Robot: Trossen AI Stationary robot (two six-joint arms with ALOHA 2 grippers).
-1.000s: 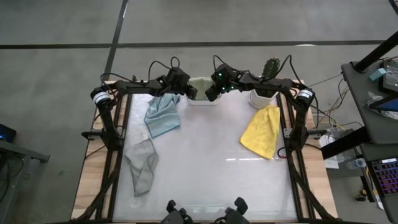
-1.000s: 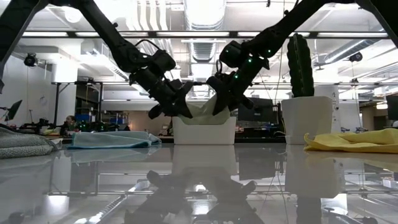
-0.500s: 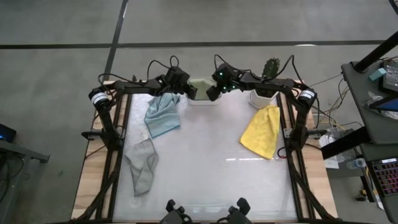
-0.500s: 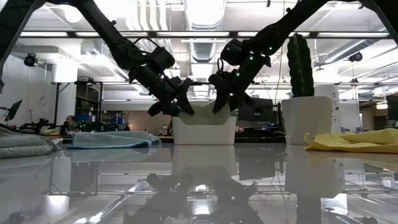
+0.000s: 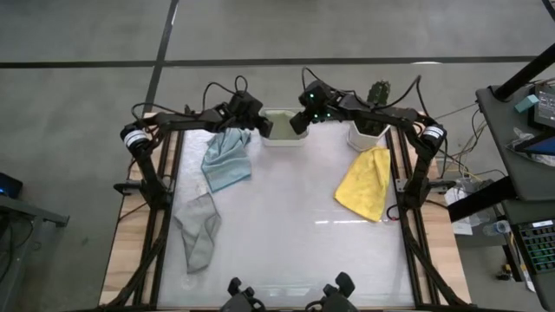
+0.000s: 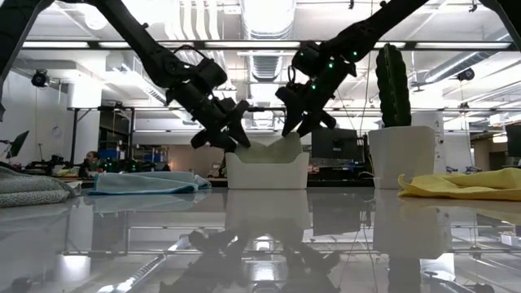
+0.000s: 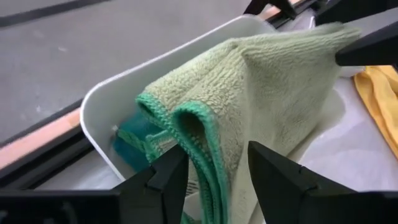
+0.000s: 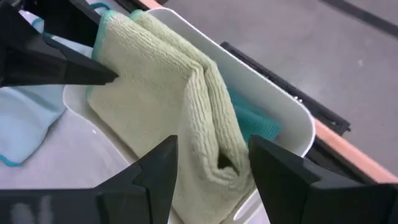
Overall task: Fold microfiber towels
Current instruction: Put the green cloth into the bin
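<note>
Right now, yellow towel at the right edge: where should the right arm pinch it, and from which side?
Pinch the near corner of the yellow towel, coming straight down from above. It lies flat and loosely crumpled on the table, so only a raised edge or fold offers a bite. Its far end sits close to the cactus pot, so the near end is probably clearer.

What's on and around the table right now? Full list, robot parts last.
sage green towel: 1, pale green with a green hem, draped in the white tub, let go by both hands
white tub: 1, white, far edge of the table, centre; something teal lies inside under the green towel
pale blue towel: 1, far left, crumpled
grey towel: 1, left side, nearer, crumpled
yellow towel: 1, right side, crumpled
cactus: 1, green, in a white pot, far right
left hand: at the tub's left end, part open at the green towel
right hand: at the tub's right end, part open at the same towel
</note>
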